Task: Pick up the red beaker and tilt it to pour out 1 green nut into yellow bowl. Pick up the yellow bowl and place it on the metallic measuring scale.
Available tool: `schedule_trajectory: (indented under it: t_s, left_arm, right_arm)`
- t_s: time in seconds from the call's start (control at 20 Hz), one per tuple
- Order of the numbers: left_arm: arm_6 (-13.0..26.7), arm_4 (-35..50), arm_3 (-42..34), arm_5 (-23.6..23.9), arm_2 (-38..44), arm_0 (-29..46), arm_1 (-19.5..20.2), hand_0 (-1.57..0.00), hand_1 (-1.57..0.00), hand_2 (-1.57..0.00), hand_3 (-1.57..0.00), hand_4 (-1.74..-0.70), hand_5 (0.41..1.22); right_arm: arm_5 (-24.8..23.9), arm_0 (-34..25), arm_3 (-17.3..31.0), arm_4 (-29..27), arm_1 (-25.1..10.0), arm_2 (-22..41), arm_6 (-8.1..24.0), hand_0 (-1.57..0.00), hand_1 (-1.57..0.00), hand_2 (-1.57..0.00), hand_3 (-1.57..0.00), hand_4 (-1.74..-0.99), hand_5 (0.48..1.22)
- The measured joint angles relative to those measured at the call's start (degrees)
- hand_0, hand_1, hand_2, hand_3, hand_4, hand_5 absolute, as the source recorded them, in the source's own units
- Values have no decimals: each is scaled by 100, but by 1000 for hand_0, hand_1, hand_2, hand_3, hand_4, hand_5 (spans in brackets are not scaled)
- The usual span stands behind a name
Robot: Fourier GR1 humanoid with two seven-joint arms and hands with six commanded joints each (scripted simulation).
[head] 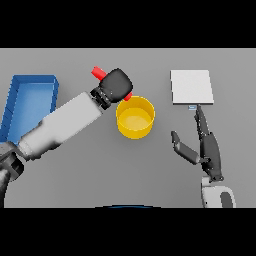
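My left hand (pixel 116 84) is shut on the red beaker (pixel 98 72), holding it tilted above the far left rim of the yellow bowl. Only the beaker's red ends show, one past the hand at upper left and one at the bowl's rim. The yellow bowl (pixel 135 125) stands on the table's middle; I cannot make out a green nut. The metallic measuring scale (pixel 192 87) lies flat at the right rear. My right hand (pixel 206 145) rests open to the right of the bowl, fingers pointing at the scale's near edge, thumb spread left.
A blue tray (pixel 15 100) sits at the left edge of the table, partly behind my left forearm.
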Motion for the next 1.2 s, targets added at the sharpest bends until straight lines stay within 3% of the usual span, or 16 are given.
schedule_trajectory:
  t_s: [0.35, 0.75, 0.9, 1.15, 1.2]
  left_arm:
    - [-246, -501, 196, -224, -815, -551, -17, -1571, -1571, -1571, -1561, -1739, 1221]
    - [-609, -893, 687, -453, -1590, -1204, -238, -1571, -1571, -1571, -1569, -1734, 1221]
    - [-815, -1057, 706, -286, -1876, -1338, -177, -1571, -1571, -1571, -1570, -1734, 1221]
    - [-1034, -946, 913, -232, -1927, -1826, -145, -1571, -1571, -1571, -1571, -1729, 1221]
    - [-1047, -890, 946, -124, -1836, -2018, -59, -1571, -1571, -1571, -1494, -1727, 1221]
  right_arm:
    - [-128, -41, 130, 162, 27, 9, 125, 1, 1, 1, 1, -1276, 593]
    - [-250, -94, 56, 335, 7, 30, 194, 1, 1, 1, 1, -1204, 591]
    - [-252, -47, 186, 375, -9, 42, 14, 1, 1, 1, 1, -1209, 593]
    - [-283, -73, 149, 405, -27, 32, 20, 1, 1, 1, 1, -1209, 592]
    - [-290, -114, 172, 409, -32, 25, 7, 1, 1, 1, 1, -1203, 592]
